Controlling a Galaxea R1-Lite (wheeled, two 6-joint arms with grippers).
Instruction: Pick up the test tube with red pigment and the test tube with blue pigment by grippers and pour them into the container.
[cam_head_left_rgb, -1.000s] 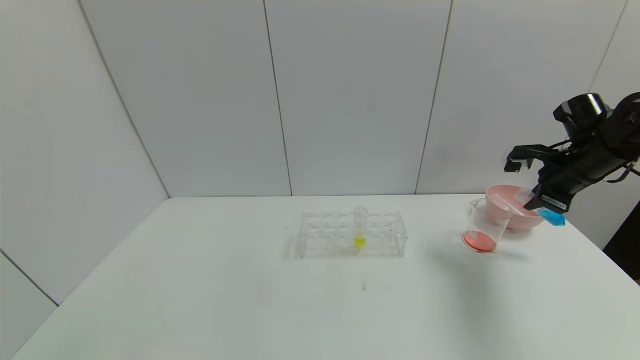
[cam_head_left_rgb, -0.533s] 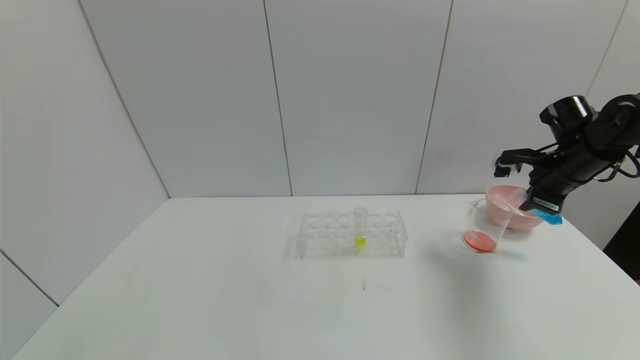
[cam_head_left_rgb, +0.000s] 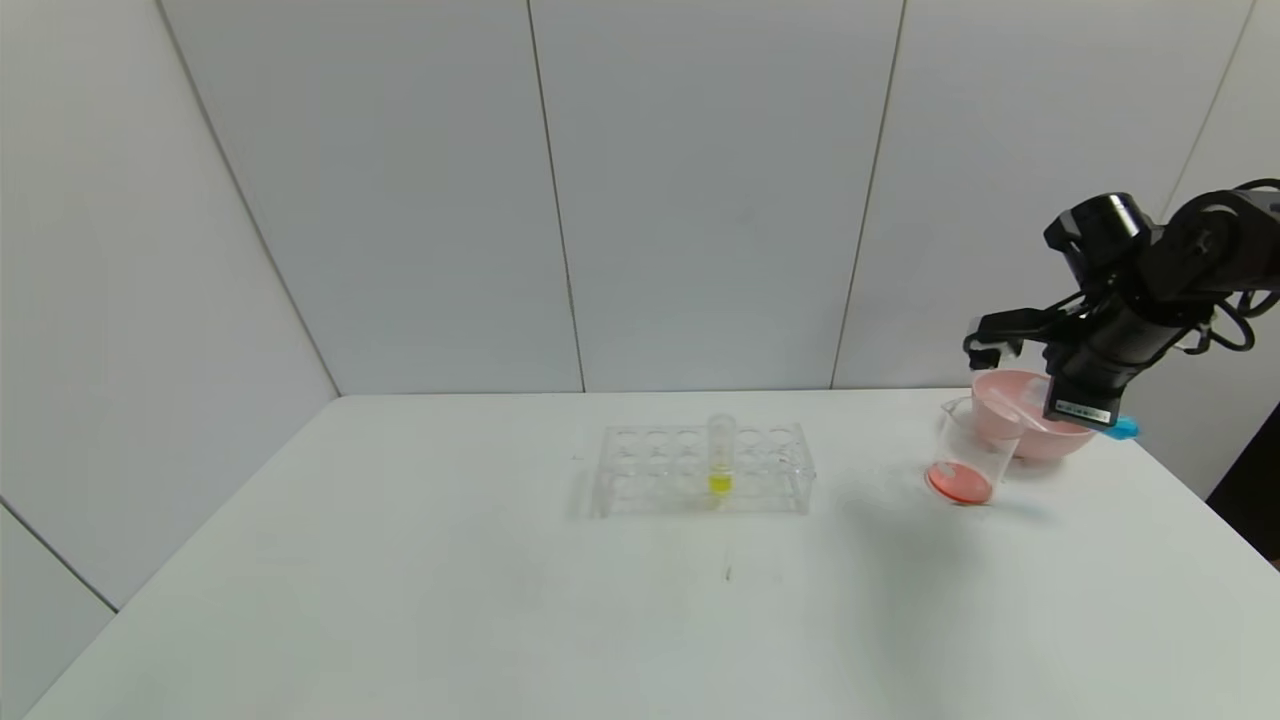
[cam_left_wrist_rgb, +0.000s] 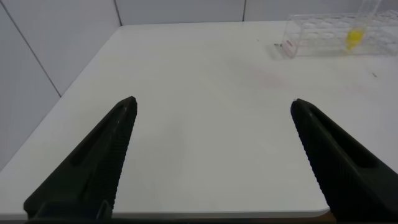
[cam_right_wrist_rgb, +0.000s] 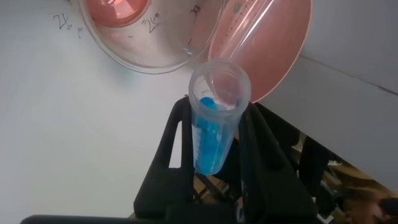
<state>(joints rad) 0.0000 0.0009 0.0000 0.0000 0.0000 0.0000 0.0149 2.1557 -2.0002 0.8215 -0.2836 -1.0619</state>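
— Right gripper (cam_head_left_rgb: 1085, 415)?
— Mine, clamped on the test tube with blue pigment (cam_right_wrist_rgb: 213, 127), tilted above the beaker (cam_head_left_rgb: 968, 452) by the pink bowl (cam_head_left_rgb: 1035, 413).
— Left gripper (cam_left_wrist_rgb: 211, 158)?
— Spread wide over the desk (cam_head_left_rgb: 500, 600), idle.

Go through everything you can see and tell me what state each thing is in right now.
Blue tube: clamped in right hand, tilted, blue liquid still inside.
Beaker: upright, red liquid at bottom.
Pink bowl: behind beaker, an empty-looking clear tube leaning in it.
Rack: holds one upright yellow tube.
Left hand: open, empty.
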